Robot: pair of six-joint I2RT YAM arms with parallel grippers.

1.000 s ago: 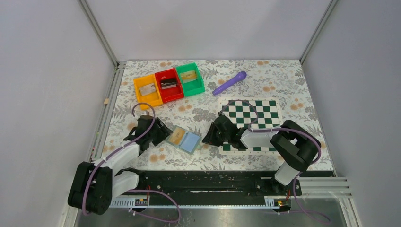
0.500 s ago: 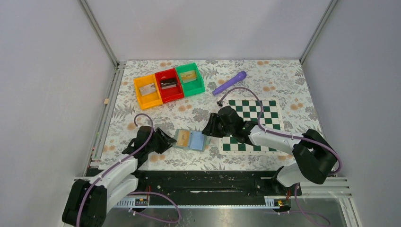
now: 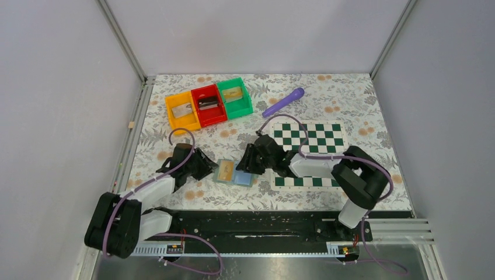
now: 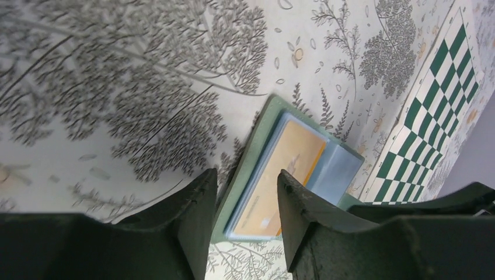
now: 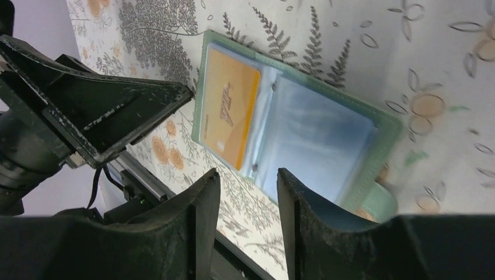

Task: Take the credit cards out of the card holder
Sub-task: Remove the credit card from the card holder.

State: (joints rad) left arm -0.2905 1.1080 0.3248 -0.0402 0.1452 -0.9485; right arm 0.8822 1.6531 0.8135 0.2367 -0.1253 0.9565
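Note:
The card holder (image 3: pixel 234 174) lies spread open on the floral table between my two grippers, its light-blue panels edged in teal-green. A yellow-gold credit card (image 3: pixel 226 170) sits in its left panel; it also shows in the left wrist view (image 4: pixel 286 169) and the right wrist view (image 5: pixel 229 112). The right panel (image 5: pixel 318 146) looks empty. My left gripper (image 3: pixel 204 168) is open at the holder's left edge, its fingers (image 4: pixel 192 216) straddling that edge. My right gripper (image 3: pixel 245 164) is open at the holder's right edge, over the far corner.
The green-and-white chessboard (image 3: pixel 318 140) lies under the right arm. Orange (image 3: pixel 182 112), red (image 3: pixel 208 105) and green (image 3: pixel 234 98) bins stand at the back left, each with something inside. A purple pen-like stick (image 3: pixel 283 102) lies behind the chessboard.
Both grippers have closed in on the card holder from either side. The holder has shifted and turned a little. The right arm has shifted slightly left, still over the chessboard.

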